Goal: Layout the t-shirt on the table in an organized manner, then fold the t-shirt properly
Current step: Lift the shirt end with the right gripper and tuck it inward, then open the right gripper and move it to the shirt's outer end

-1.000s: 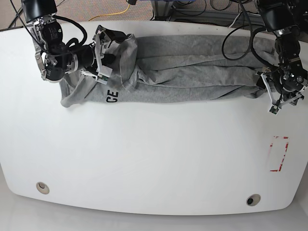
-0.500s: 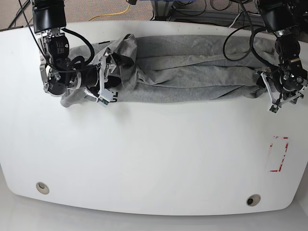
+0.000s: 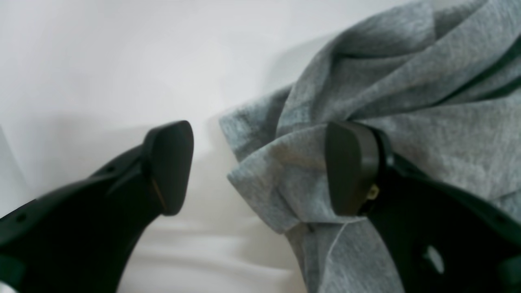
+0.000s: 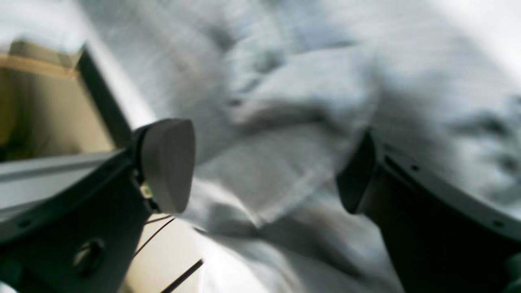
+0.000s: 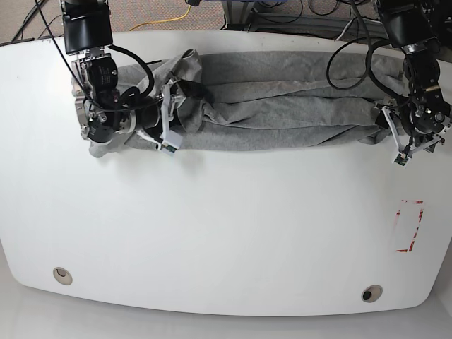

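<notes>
— Starting at the near edge in the base view, what do we have?

— We see the white worktop [image 5: 212, 233] bare across the lower frame, with a round grommet hole [image 5: 62, 275] at lower left, a second grommet hole [image 5: 371, 293] at lower right, and a red tape rectangle [image 5: 409, 226] toward the right edge.

— And the t-shirt?

— We find the t-shirt [image 5: 282, 106] lying as a long, wrinkled grey band across the upper part of the frame, stretched from left to right on the worktop, bunched into folds at its left end.

— What about the left tool?

— We see the left tool [image 5: 411, 145] at the right end of the band in the base view. In its wrist view the left tool [image 3: 260, 167] stands with its jaws apart; a folded grey corner of the shirt lies between the pads, against the right-hand pad, while the left-hand pad is clear of the cloth over white surface.

— And the right one?

— We see the right tool [image 5: 168, 116] at the upper left of the base view, pushed into the bunched cloth. In its wrist view, which is blurred, the right tool [image 4: 264, 167] also has its jaws spread, with grey fabric filling the gap between them; we cannot tell whether either pad touches it.

— Anything farther back?

— We see a yellow cable [image 5: 169, 18] on the floor beyond the worktop's far edge.
</notes>
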Motion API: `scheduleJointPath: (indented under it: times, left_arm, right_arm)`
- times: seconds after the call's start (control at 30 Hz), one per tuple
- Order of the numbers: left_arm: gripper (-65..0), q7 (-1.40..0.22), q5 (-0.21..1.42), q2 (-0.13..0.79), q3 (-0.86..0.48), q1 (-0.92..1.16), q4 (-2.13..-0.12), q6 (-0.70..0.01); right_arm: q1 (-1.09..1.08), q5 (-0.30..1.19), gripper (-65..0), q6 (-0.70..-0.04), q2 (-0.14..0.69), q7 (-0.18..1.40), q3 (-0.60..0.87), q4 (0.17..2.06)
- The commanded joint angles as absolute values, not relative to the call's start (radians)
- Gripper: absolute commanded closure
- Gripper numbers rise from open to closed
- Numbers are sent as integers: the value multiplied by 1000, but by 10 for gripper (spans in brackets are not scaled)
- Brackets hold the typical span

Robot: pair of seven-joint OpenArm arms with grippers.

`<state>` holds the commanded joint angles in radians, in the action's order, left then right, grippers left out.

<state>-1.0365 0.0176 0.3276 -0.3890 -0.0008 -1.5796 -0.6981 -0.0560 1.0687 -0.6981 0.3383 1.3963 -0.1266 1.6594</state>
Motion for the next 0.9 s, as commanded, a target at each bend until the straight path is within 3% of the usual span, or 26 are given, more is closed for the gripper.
scheduleJointPath:
  times: [0.2, 0.4, 0.7, 0.9]
  left_arm:
    - [-458, -1036, 18, 329, -389, -1, -1580, -698]
    - [-458, -1036, 18, 335, -389, -1, -1583, -698]
    - [-458, -1036, 21, 335, -390, 1, -1667, -698]
    - [-458, -1036, 22, 335, -395, -1, -1771, -698]
  right_arm:
    - [-24, 1221, -490, -698, 352, 1396, -203, 1661]
    - [-21, 1372, -490, -698, 458, 1396, -317, 1673]
    - [-97, 1379, -490, -698, 524, 1396, -314, 1673]
    - [-140, 1339, -490, -698, 526, 1396, -216, 1670]
